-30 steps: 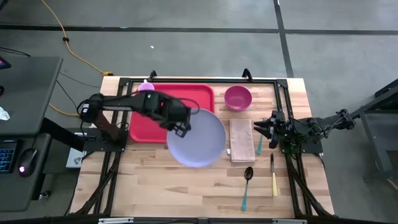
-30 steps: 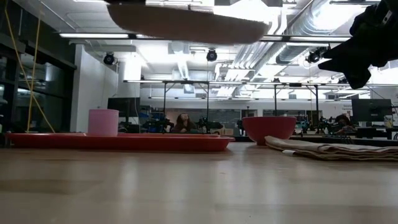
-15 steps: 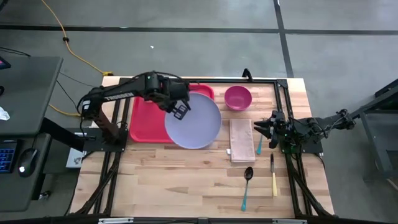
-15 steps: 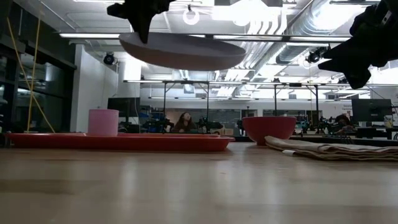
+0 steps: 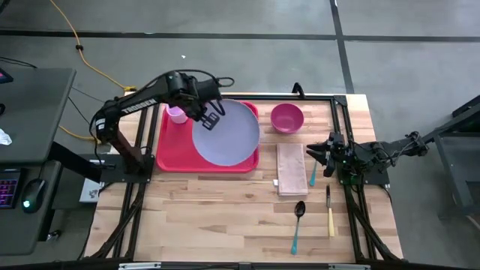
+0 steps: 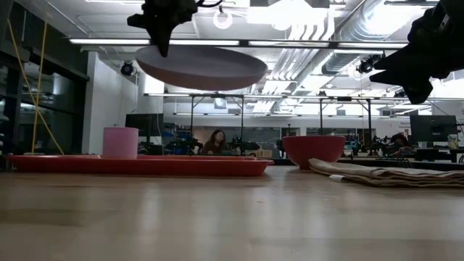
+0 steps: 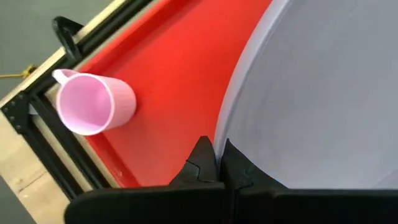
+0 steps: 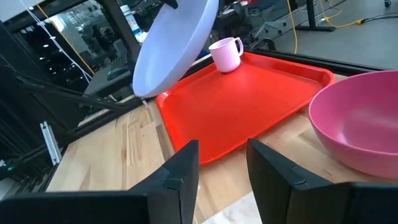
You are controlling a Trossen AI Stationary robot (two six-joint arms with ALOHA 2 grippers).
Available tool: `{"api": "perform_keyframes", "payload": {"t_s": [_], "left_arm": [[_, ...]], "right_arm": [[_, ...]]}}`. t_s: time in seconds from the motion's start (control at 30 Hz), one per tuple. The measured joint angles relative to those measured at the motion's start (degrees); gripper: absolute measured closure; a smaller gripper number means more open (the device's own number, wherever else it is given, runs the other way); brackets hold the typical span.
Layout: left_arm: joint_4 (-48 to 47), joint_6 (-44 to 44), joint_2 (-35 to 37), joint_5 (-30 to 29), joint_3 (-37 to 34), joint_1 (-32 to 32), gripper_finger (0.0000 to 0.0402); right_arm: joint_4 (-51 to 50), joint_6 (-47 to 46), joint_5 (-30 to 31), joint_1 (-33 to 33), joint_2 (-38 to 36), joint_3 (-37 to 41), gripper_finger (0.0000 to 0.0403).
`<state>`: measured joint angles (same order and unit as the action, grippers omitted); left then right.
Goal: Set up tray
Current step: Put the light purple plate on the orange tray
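The red tray [image 5: 169, 154] lies on the table's far left part, and a pink cup [image 5: 177, 114] stands in its far left corner. Above it hangs a lavender plate [image 5: 227, 135], also seen in the low view [image 6: 201, 67], with my left gripper [image 5: 211, 118] shut on its rim. The tray [image 7: 180, 74] and cup [image 7: 93, 102] show below the plate in the left wrist view. My right gripper [image 5: 319, 154] waits at the table's right side, held level, its fingers open [image 8: 221, 165] and holding nothing. My left gripper pinches the plate's rim [image 7: 219, 142] between its two fingertips [image 7: 203, 163], on the plate's far left side. The fingers come steeply from above, pointing down. The plate hangs nearly level, lifted clear, high over the tray [image 6: 138, 165].
A magenta bowl [image 5: 286, 118] stands right of the tray. A folded beige napkin [image 5: 291, 169] lies nearer, with a fork [image 5: 313, 175] beside it. A spoon [image 5: 298, 219] and a knife [image 5: 329, 211] lie toward the near right. A black frame [image 5: 315, 96] borders the table.
My left gripper has swung with the plate from over the table's middle toward the far left, and its wrist has turned. The plate has stayed lifted and nearly level, and now hangs over the tray's right part.
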<state>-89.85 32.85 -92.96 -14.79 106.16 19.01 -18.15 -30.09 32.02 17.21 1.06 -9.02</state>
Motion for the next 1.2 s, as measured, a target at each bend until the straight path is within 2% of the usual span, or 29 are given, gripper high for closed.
{"api": "perform_keyframes", "payload": {"t_s": [0.6,0.97,1.2], "left_arm": [[-0.2,0.6,15.9,0.9,-11.9,8.9,0.0389],[1.0,0.0,17.5,2.7,-14.8,10.4,0.0389],[5.3,-0.1,17.5,7.6,-18.9,11.3,0.0389]], "right_arm": [[0.0,0.1,2.5,0.0,0.0,0.0,0.0290],[0.0,-1.1,2.5,0.0,0.0,0.0,0.0290],[0.0,-1.0,2.5,0.0,0.0,0.0,0.0290]]}}
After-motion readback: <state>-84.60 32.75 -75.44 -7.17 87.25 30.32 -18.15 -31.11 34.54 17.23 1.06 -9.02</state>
